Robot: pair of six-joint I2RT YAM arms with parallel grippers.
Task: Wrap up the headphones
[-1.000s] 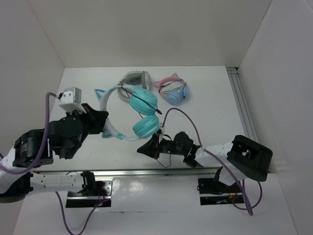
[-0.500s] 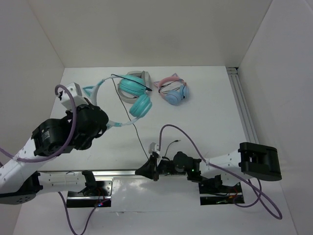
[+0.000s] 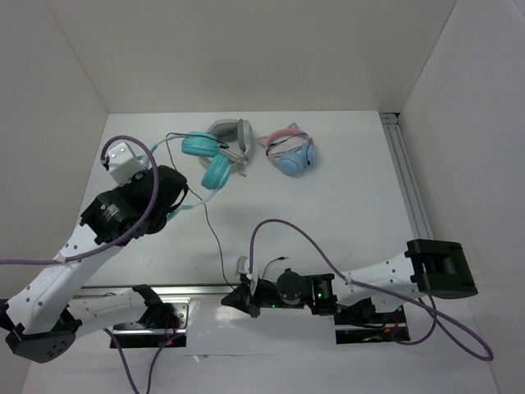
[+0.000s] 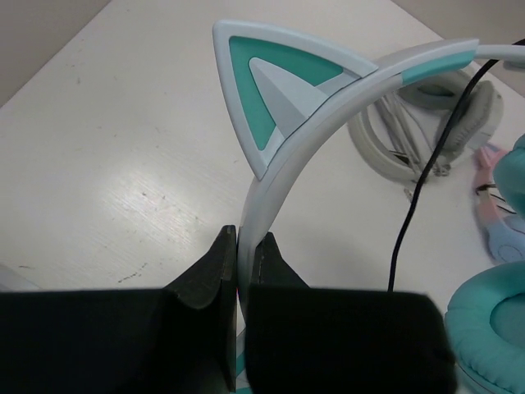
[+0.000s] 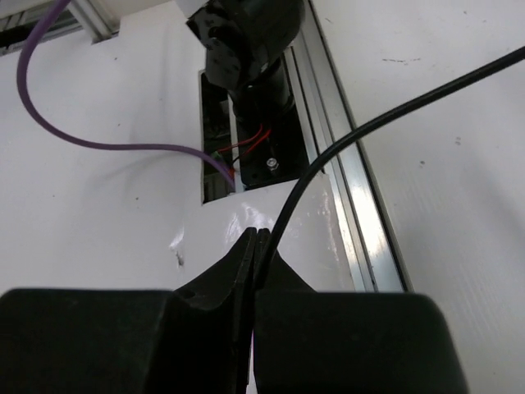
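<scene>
The teal headphones hang tilted over the back left of the table, and their pale headband with a cat ear rises out of my left gripper. That left gripper is shut on the headband. One teal ear cup shows at the lower right of the left wrist view. The thin black cable runs from the cups down to the near edge. There my right gripper is shut on the cable, pinched at the tips of the right gripper above the metal rail.
Grey headphones lie just behind the teal cups, and pink-banded cat-ear headphones sit to their right. A metal rail with an arm base runs along the near edge. A purple wire loops over it. White walls enclose the table.
My left arm has swung the headphones away from the middle, toward the back left. My right gripper has slid left and toward the near edge along the cable and closed fully on it.
</scene>
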